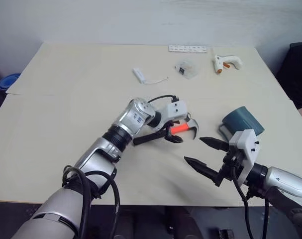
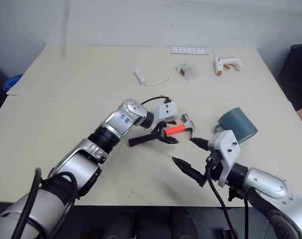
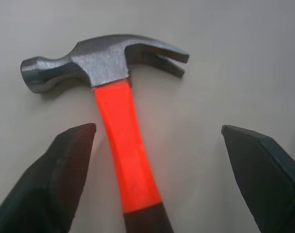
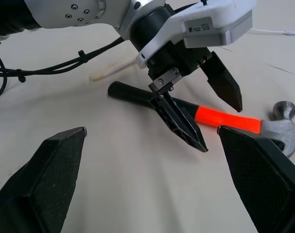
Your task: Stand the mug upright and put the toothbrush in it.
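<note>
From the head views, the mug [image 1: 243, 123] lies on its side at the worktop's [image 1: 66, 109] right, mouth toward far right, so nothing is done yet. The left wrist view shows the left pincer [image 3: 157, 145] wide open, empty, straddling a hammer [image 3: 119, 121]. In the right wrist view, the right pincer [image 4: 152, 160] gapes empty, and the toothbrush [image 4: 111, 69] peeks from behind the left arm, its long axis running left-right.

I see a hammer [image 3: 123, 141] flat on the counter [image 1: 66, 109], orange handle between the left jaws. Well beyond them: white block with cable [image 1: 140, 75], glue gun [image 1: 226, 62], clear packet [image 1: 186, 68], white strip [image 1: 188, 49].
</note>
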Tool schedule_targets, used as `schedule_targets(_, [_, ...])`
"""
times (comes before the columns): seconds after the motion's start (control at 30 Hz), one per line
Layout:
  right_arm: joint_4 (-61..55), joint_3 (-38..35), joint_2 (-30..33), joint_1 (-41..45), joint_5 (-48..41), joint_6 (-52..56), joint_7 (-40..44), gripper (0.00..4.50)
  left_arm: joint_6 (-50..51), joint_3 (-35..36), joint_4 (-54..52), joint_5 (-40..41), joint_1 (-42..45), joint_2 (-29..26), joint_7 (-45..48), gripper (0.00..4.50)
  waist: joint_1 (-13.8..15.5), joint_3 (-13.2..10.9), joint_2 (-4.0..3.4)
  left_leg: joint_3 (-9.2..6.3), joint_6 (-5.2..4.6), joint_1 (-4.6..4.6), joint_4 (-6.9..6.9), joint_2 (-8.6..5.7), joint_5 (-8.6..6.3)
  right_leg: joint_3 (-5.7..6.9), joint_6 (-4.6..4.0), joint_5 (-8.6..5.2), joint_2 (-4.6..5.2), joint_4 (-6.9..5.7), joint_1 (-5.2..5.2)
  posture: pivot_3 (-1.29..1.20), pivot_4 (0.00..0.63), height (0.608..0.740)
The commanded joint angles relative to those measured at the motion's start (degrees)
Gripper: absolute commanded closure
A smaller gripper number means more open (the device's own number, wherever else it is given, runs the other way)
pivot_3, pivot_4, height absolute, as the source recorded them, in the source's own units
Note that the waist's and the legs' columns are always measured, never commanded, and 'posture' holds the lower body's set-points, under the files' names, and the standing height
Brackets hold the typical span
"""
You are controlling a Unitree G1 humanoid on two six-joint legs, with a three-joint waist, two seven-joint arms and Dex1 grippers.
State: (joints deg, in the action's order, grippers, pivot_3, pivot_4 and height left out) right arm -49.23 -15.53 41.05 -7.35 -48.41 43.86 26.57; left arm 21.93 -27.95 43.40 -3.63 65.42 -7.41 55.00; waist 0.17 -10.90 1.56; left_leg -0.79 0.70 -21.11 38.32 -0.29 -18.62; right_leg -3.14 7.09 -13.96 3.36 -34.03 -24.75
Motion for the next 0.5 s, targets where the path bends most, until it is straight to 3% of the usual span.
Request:
schedule_targets(0.03, [-2.8,-1.5,0.0,-1.0,-0.3,-1.2,-1.0,0.00,-1.7,-0.1,1.0,-1.9,1.3,2.1,-0.2,1.25,0.0,0.0,0.00,0.01,-0.02,-0.01,0.00,0.00,0.01,0.01,0.00,0.00,0.00,-0.02,-0.01,0.00,0.150,0.740])
schedule_targets(0.27, [-2.4,-4.7,1.0,-3.9,-0.1,-2.0,0.1,0.00,-2.1,1.5,3.7,-4.4,1.0,3.3,-3.5,3.38,0.6,0.0,0.00,0.00,-0.04,0.02,0.02,-0.01,0.02,0.00,0.02,0.01,0.02,-0.03,0.04,0.00,0.150,0.740])
schedule_targets(0.33, [-2.3,-4.7,1.0,-4.3,0.1,-2.2,0.4,0.00,-1.8,2.3,4.0,-4.6,1.0,3.3,-4.6,3.82,0.7,0.0,0.00,0.01,-0.04,0.02,0.05,-0.01,0.02,0.00,0.02,0.02,0.01,-0.04,0.05,0.00,0.150,0.740])
schedule_targets(0.5, [-1.3,-4.0,1.2,-3.5,0.3,-2.6,0.7,0.00,2.6,7.6,-0.9,-2.9,2.7,0.4,-7.5,3.82,0.5,0.0,0.00,0.01,-0.04,0.04,0.12,-0.01,0.03,-0.03,0.02,0.02,0.00,-0.12,0.05,0.00,0.150,0.740])
